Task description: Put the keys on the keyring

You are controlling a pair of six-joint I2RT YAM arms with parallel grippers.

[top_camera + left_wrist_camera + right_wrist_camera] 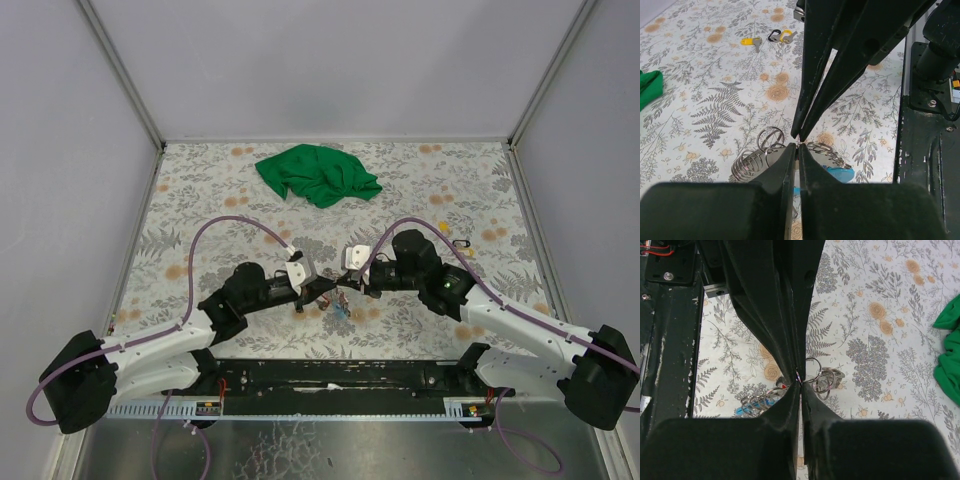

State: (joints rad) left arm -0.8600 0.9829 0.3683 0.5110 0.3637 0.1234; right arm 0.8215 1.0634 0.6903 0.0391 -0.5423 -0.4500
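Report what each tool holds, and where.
Left tool and right tool, shut tip to tip, both pinch the thin grey metal keyring by its wire; which coil is unclear.

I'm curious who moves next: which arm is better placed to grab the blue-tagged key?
Left, probably. The left gripper and right gripper both pinch the keyring, but the blue-tagged key lies just beside the left one.

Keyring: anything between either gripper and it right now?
Nothing visible. The left gripper and right gripper are both shut, tips meeting inside the keyring cluster, with rings on either side. Whether a ring is pinched I cannot tell. The green cloth and yellow-tagged items lie well away.
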